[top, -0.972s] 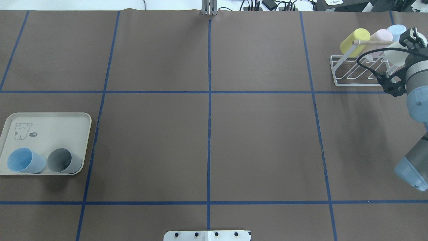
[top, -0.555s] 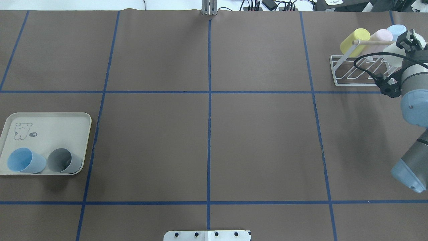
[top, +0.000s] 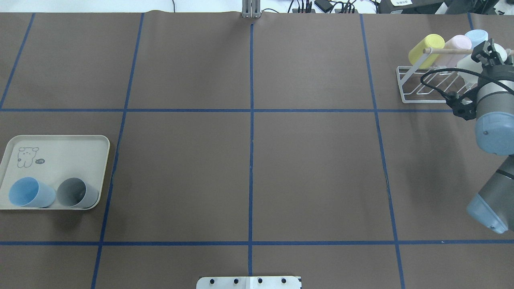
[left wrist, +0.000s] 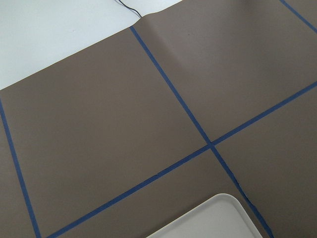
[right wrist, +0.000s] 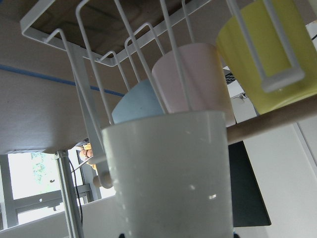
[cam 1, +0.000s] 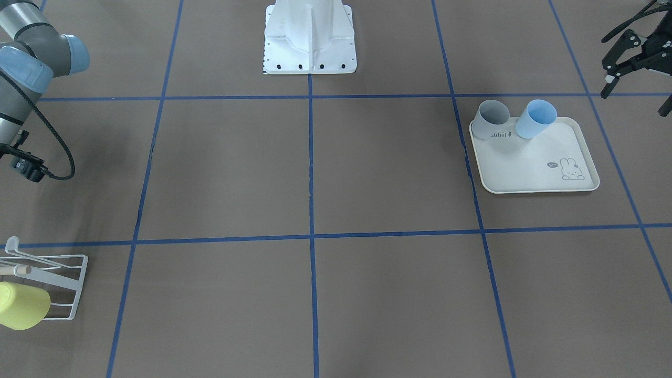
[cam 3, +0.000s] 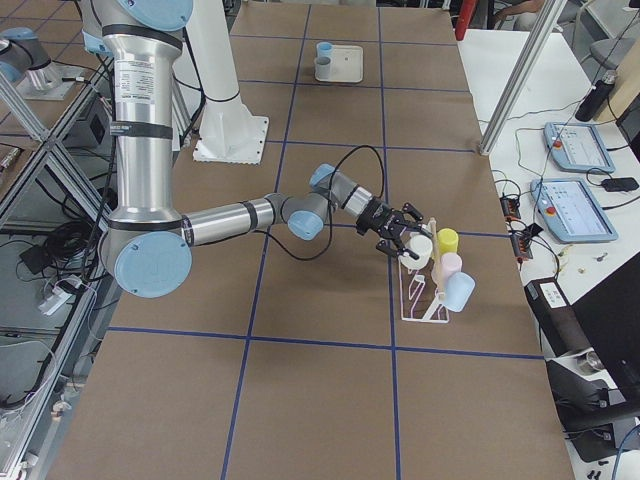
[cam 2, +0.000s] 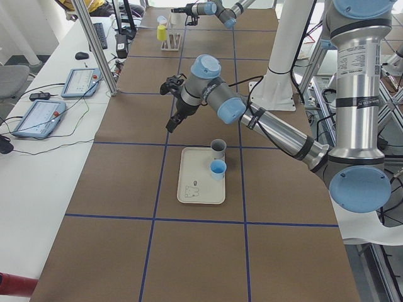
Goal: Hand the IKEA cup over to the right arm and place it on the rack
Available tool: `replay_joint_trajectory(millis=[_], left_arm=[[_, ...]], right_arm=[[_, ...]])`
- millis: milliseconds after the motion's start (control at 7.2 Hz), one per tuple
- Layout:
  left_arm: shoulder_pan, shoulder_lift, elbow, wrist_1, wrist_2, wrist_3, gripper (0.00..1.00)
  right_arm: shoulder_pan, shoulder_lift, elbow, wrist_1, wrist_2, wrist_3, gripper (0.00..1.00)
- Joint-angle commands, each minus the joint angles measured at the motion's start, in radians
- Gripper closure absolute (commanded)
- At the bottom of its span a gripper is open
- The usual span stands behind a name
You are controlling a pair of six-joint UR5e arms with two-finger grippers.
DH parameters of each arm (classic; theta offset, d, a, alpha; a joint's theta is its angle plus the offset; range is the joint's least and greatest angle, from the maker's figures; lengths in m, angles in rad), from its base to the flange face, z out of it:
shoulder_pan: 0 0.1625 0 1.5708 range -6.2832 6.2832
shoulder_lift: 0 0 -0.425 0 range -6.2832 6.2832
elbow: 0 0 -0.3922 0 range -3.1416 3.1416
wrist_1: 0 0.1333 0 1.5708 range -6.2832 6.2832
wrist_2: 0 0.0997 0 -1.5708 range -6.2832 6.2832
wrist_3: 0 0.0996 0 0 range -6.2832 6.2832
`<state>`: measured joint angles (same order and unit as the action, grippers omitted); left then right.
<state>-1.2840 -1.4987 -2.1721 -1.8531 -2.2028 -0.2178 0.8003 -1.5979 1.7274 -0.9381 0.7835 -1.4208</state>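
Note:
My right gripper is shut on a white IKEA cup at the white wire rack, close under its wooden-tipped rod. In the right wrist view the white cup fills the lower middle, with the rack's prongs just behind it. From the right side, the cup sits beside a yellow one at the rack's far end. My left gripper hangs open and empty above the table's corner, beyond the cream tray.
A yellow cup, a pink cup and a light-blue cup hang on the rack. On the tray lie a blue cup and a grey cup. The robot's base stands mid-table.
My right arm has moved slightly down, carrying the white cup a little lower at the rack. The tray's cups have not moved.

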Motion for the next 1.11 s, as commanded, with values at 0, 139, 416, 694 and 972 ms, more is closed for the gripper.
replay_joint_trajectory(millis=[0,139,416,694,972], left_arm=[[0.0,0.0,0.002,0.0,0.0,0.0,0.0],[0.0,0.0,0.002,0.0,0.0,0.0,0.0],[0.0,0.0,0.002,0.0,0.0,0.0,0.0],[0.0,0.0,0.002,0.0,0.0,0.0,0.0],[0.0,0.0,0.005,0.0,0.0,0.002,0.0]], right_arm=[[-0.025,0.01,-0.031,-0.005,-0.033,-0.003,0.82],[-0.035,0.021,-0.041,-0.005,-0.047,-0.006,0.68],[-0.038,0.021,-0.042,0.001,-0.055,0.0,0.08],[-0.039,0.023,-0.042,0.001,-0.055,0.002,0.02],[-0.039,0.038,-0.019,0.001,-0.049,0.019,0.02]])
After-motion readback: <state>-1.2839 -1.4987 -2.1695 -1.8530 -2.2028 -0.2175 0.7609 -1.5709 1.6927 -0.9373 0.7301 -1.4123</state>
